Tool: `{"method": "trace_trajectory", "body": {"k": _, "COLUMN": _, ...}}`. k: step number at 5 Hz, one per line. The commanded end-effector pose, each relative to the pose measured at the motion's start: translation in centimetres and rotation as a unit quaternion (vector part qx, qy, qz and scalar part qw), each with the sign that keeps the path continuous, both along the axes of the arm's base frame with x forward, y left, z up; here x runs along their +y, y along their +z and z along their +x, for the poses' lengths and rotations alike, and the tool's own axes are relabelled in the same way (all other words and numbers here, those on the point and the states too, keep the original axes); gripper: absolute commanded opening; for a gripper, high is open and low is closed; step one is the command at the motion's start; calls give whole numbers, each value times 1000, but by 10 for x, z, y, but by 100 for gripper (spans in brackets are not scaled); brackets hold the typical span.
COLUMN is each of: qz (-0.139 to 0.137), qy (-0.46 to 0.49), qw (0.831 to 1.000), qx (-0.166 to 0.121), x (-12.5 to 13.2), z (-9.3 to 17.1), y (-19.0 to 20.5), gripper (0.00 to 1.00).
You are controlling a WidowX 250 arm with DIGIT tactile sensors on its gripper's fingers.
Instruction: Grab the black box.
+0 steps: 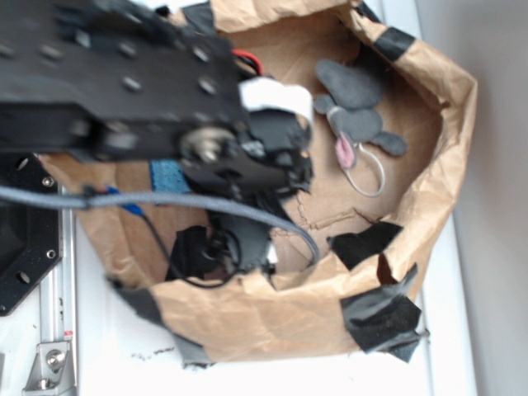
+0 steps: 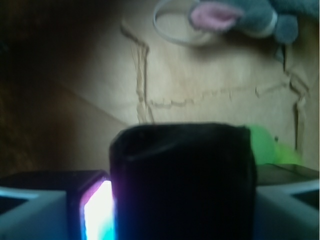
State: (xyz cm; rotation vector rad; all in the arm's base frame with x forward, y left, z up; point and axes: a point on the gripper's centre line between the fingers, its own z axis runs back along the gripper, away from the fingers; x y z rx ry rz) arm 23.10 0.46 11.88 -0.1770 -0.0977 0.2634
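Inside the brown paper enclosure, exterior view:
Arm: the black WidowX arm (image 1: 124, 82) reaches in from the upper left and covers much of the enclosure's left half.
Paper wall: crumpled brown paper (image 1: 272, 318) rings the floor, patched with black tape (image 1: 384, 318) at the lower right and again at the top edge.
Tool: the tool (image 1: 227, 252) hangs low near the front wall, dark and blurred; its jaws cannot be made out from this side.
Black box: only a dark mass shows at the tool; I cannot tell the box apart from the tool in this view.
Blue sponge: a blue patch (image 1: 167, 175) peeks out under the arm, left of the wrist.
Plush mouse: a grey toy mouse (image 1: 356, 107) with a pink ear lies at the upper right of the floor, well apart from the tool.
Cable: a grey cable (image 1: 165, 200) runs across the arm's lower edge and curves down to the right.
Hexagonal plate: a black plate (image 1: 25, 239) sits outside the paper, at the left.
Bench: white surface (image 1: 124, 363) below the paper.

Wrist view:
Black box: the black box (image 2: 182, 180) fills the lower centre, directly between the two grey fingers (image 2: 285, 212).
Tool: clenched on the black box, fingers against both of its sides.
Green scrap: a green patch (image 2: 265, 145) shows just behind the box's right corner.
Plush mouse: grey body and pink ear at the top edge.
Floor: creased brown paper beyond the box.
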Motion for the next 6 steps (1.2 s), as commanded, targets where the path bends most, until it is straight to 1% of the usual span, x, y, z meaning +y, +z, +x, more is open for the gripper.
{"method": "trace_trajectory", "body": {"k": 1, "qz": 92, "qy": 15, "qw": 996, "qx": -10, "x": 0, "z": 20, "y": 31, "gripper": 0}}
{"method": "trace_trajectory", "body": {"k": 2, "qz": 109, "qy": 20, "qw": 994, "qx": 4, "x": 3, "z": 27, "y": 18, "gripper": 0}}
{"method": "trace_trajectory", "body": {"k": 3, "qz": 142, "qy": 30, "qw": 989, "qx": 7, "x": 12, "z": 31, "y": 7, "gripper": 0}}
{"method": "trace_trajectory", "body": {"k": 4, "qz": 176, "qy": 56, "qw": 983, "qx": -7, "x": 33, "z": 34, "y": 2, "gripper": 0}}
{"method": "trace_trajectory", "body": {"k": 5, "qz": 184, "qy": 72, "qw": 980, "qx": -4, "x": 47, "z": 38, "y": -9, "gripper": 0}}
{"method": "trace_trajectory", "body": {"k": 6, "qz": 153, "qy": 66, "qw": 986, "qx": -2, "x": 40, "z": 45, "y": -39, "gripper": 0}}
